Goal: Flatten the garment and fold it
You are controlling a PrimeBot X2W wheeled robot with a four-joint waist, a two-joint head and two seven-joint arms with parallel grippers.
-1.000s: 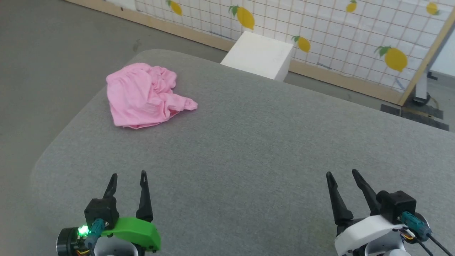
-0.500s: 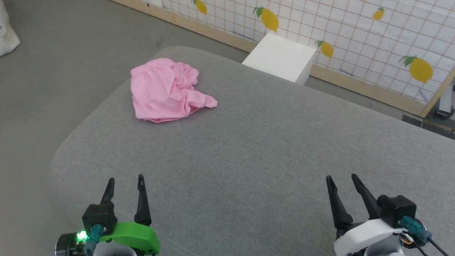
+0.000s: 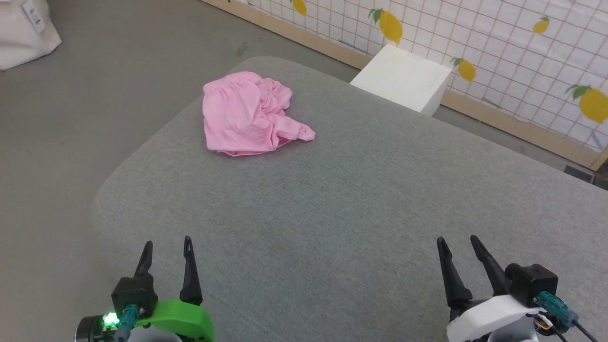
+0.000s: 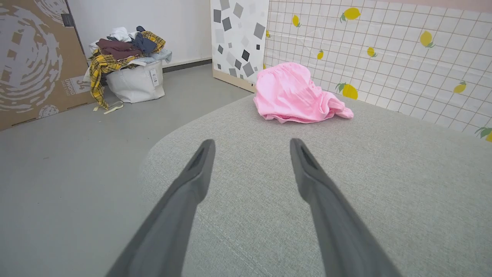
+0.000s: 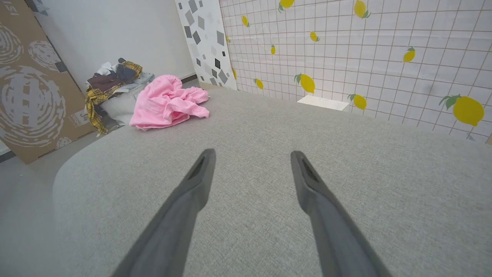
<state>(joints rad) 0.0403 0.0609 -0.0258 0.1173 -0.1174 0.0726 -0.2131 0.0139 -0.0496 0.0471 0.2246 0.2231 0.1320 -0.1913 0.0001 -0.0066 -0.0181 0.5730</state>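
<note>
The head camera and both pincers have moved together since a second ago: the whole scene sits further right in its view and a white bag [image 3: 23, 33] has come in at the top left corner, while the things themselves lie as they did.

The grey floor [image 3: 95, 104] runs round a grey cloth-covered table [image 3: 342, 204] with a rounded corner. Beyond the table stands a white grid wall printed with lemons [image 3: 522, 33], and a white box [image 3: 403, 78] sits on the floor against it. In the left wrist view a big sheet of cardboard [image 4: 34, 61] leans by the white bag, which is heaped with mixed clothes [image 4: 123, 46].

The garment [image 3: 247, 114], a pink pair of shorts, lies crumpled in a heap near the far left corner of the table, with one end trailing to the right.

The left pincer [image 3: 167, 241] and the right pincer [image 3: 457, 239] hover over the near edge of the table, well apart from the garment. Both stand wide open with nothing between their fingers.
</note>
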